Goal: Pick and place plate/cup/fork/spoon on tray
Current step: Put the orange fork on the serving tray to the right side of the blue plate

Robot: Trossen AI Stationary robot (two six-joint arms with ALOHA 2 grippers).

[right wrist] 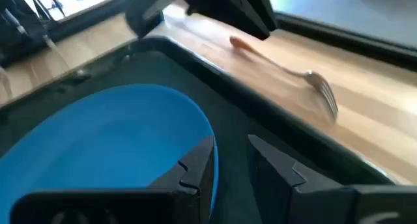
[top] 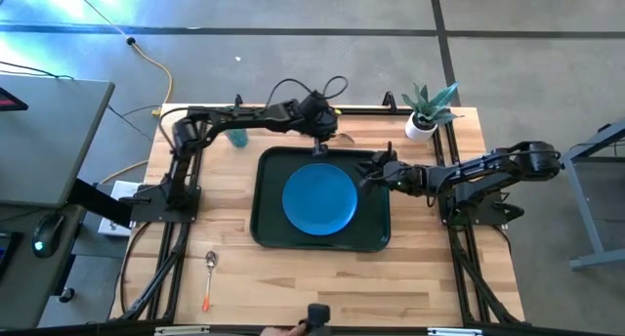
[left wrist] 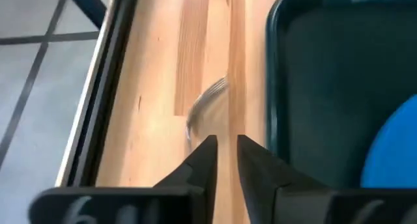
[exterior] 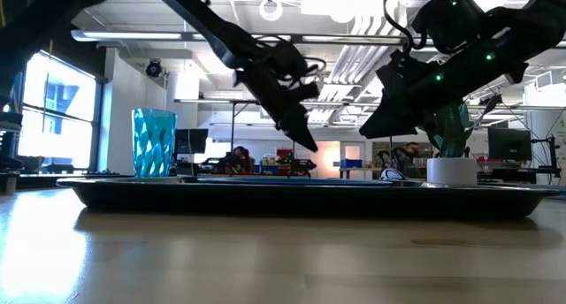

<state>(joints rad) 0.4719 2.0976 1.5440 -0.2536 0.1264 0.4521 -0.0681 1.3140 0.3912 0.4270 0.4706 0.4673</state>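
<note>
The blue plate [top: 319, 199] lies flat on the dark green tray [top: 269, 224] at the table's middle. The fork [right wrist: 287, 71] lies on the wood just beyond the tray's far rim; its tines also show in the left wrist view [left wrist: 208, 101]. My left gripper [top: 320, 146] hovers over the fork's orange handle [right wrist: 240, 43], fingers a narrow gap apart [left wrist: 226, 152]; I see no touch. My right gripper [right wrist: 231, 160] is open and empty over the tray's right part, beside the plate's edge. The teal cup [top: 237, 136] stands at the far left. The spoon [top: 209, 275] lies near the front left.
A white pot with a spiky green plant [top: 424, 116] stands at the table's far right corner. Bare wood lies in front of the tray and to its left. A dark metal frame [top: 176, 194] runs along the table's sides.
</note>
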